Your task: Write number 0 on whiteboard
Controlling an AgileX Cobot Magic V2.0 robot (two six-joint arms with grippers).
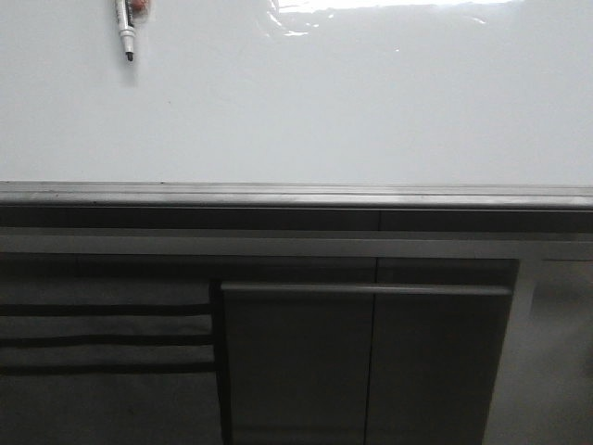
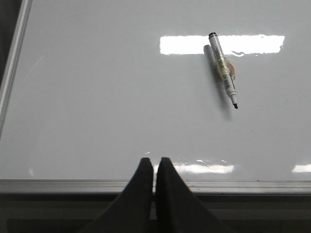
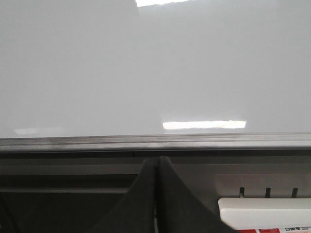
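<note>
The whiteboard is a glossy white board with a grey metal lower edge, and it fills the upper half of the front view. No number 0 shows on it; its surface looks blank. A white marker pen with a black tip lies on the board at the far left; the left wrist view shows the same marker pen, uncapped. My left gripper is shut and empty, at the board's near edge, well short of the pen. My right gripper is shut and empty, just below the whiteboard edge.
Dark grey cabinet fronts with panels run below the board's metal edge. A white box with a red label sits low beside the right gripper. Glare patches lie on the board.
</note>
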